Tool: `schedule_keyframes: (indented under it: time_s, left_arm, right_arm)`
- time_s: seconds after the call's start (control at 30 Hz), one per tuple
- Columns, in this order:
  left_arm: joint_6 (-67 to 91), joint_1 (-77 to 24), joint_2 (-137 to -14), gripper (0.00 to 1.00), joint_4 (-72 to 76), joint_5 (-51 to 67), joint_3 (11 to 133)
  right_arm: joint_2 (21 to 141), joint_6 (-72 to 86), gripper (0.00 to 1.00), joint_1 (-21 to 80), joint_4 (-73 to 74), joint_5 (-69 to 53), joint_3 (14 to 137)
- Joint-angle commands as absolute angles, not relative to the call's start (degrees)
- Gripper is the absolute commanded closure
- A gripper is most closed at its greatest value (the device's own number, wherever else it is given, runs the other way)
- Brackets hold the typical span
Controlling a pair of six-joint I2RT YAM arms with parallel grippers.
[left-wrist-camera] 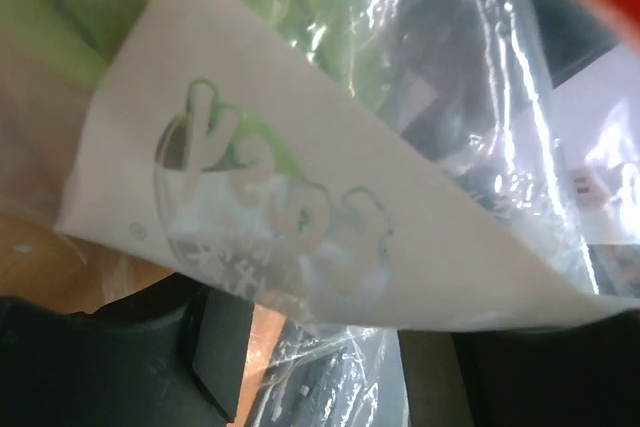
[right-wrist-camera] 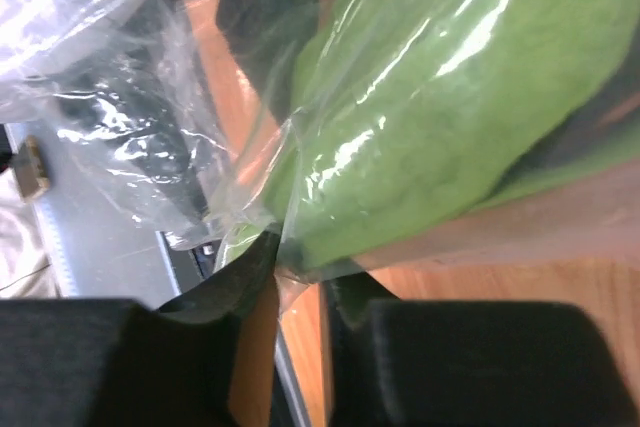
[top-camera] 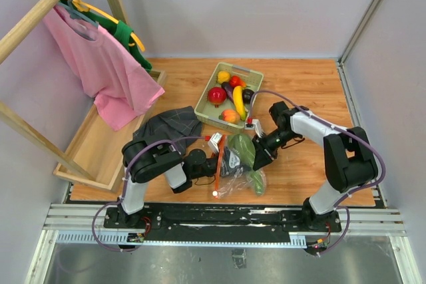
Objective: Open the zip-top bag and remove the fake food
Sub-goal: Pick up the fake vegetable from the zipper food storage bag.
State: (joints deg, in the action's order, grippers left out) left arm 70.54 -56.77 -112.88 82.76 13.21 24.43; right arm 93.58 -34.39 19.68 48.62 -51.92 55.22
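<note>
Two end effectors: the left end effector (top-camera: 208,164) and right end effector (top-camera: 257,160) flank the clear crinkly zip-top bag with orange-red strip (top-camera: 229,177) at mid-surface (top-camera: 299,84), probably to spread its mouth.
Right: pinching bag film beside the long green leafy toy (right-wrist-camera: 450,97), which is inside the bag.
Left: fingers apart with film between them; cannot tell if it grips.
Tray: the pale green plastic tray (top-camera: 205,115) holds glossy toy fruits (top-camera: 229,94).
Writing: the white label (left-wrist-camera: 300,197) carries a faint grey-green logo, unreadable.

A pink shirt (top-camera: 100,71) hangs over a wooden tray (top-camera: 93,147), a dark cloth (top-camera: 170,124) beside it.
</note>
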Motion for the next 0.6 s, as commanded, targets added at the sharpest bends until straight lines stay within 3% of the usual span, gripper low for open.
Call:
schedule_keyframes:
  time_s: [0.0,0.07,0.3,0.57]
  left_arm:
    - [68.7,-57.2,-109.7,0.38,90.3,11.8,24.7]
    - [68.0,-57.2,-107.9,0.33,90.5,10.7,23.1]
    - [68.0,-57.2,-104.3,0.31,94.6,8.2,18.7]
    - [68.2,-57.4,-103.8,0.44,94.6,10.7,21.3]
  right_arm:
    - [93.8,-37.9,0.89,18.4,53.3,-63.3,57.4]
    - [93.6,-40.2,0.99,16.6,55.7,-67.1,58.0]
    - [93.9,-55.4,0.99,10.2,69.8,-78.4,60.9]
    - [95.4,-72.0,0.99,9.5,84.0,-82.6,64.0]
